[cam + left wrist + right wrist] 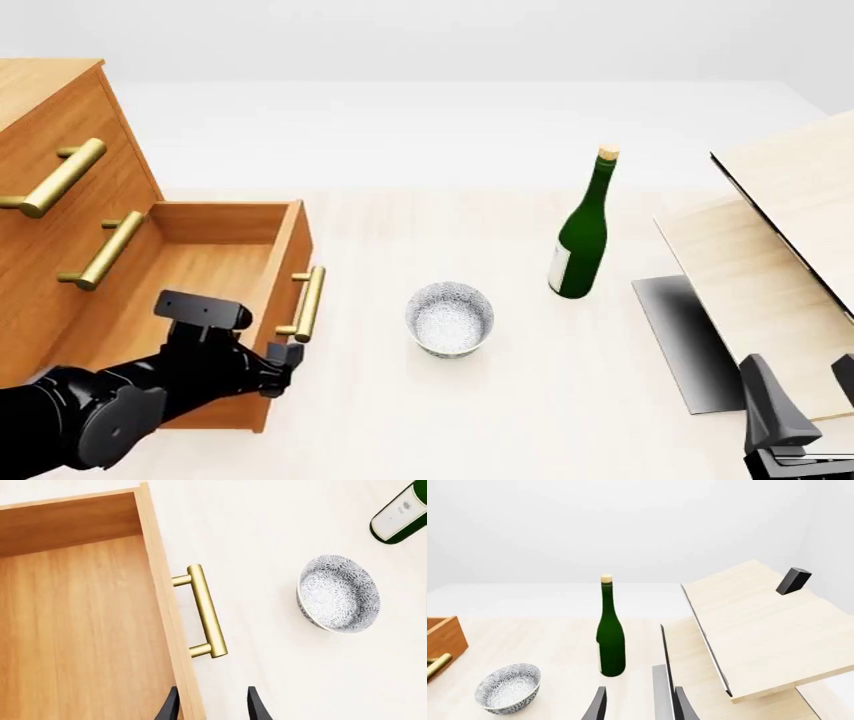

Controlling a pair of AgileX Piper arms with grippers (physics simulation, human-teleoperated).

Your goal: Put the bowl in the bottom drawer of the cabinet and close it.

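We are hovering our left gripper (280, 372), fingers apart, astride the open drawer (200, 300) front; lifting carelessly risks snagging it. The bowl (450, 317) is sitting right, ungrasped; our right gripper (639, 705) is parted, idle.

- The scene was bright and evenly lit, the light soft and diffuse with no single source to be picked out; the backdrop washed out to near white in the front and right wrist views.
- Shadows were faint; only a soft dark patch lay under the pale wooden boards (761, 260), and a slight shade sat inside the bottom drawer (80, 630).
- The brass handle (205, 611) carried a mild sheen; the green bottle (583, 235) showed a thin highlight down its side; no harsh glare.
- All three renders were sharp, edge to edge; the bowl (338, 593) kept its speckling crisp; no blur or bending at the borders.
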